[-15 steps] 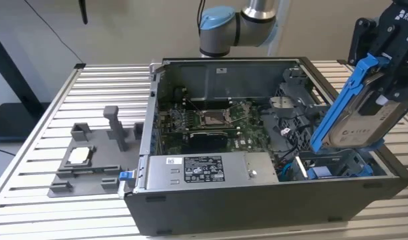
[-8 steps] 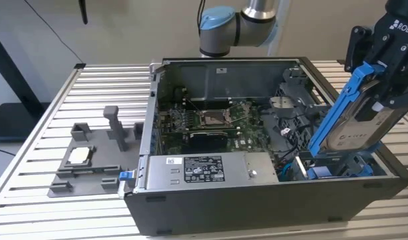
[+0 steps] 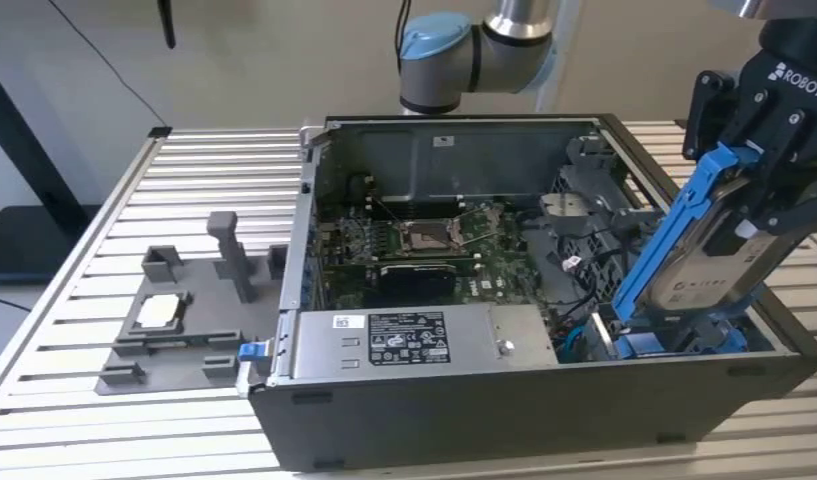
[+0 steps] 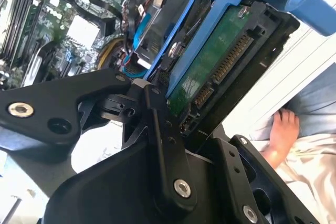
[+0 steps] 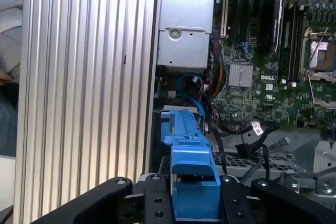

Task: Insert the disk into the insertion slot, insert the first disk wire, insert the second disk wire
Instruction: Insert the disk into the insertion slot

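Note:
The disk [image 3: 688, 270], silver in a blue carrier, stands steeply tilted over the right end of the open computer case [image 3: 515, 400] in the exterior view. My gripper [image 3: 752, 195] is shut on its upper half. Its lower end dips toward the insertion slot [image 3: 648, 343], a dark bay with blue tabs in the case's near right corner. In the second wrist view the disk's [image 4: 220, 61] green board and connector face outward above the gripper [image 4: 178, 119]. In the first wrist view the blue carrier [image 5: 191, 166] sits between the fingers [image 5: 157, 198]. Loose disk wires [image 5: 257, 129] and a blue cable [image 5: 191, 85] lie inside the case.
A silver power supply [image 3: 408, 340] fills the case's near side, beside the motherboard with its square processor socket [image 3: 424, 237]. A grey fixture [image 3: 168, 320] holding a chip sits on the slatted table [image 3: 181, 180] at the exterior view's left. A person's hand [image 4: 281, 129] rests beyond the table edge.

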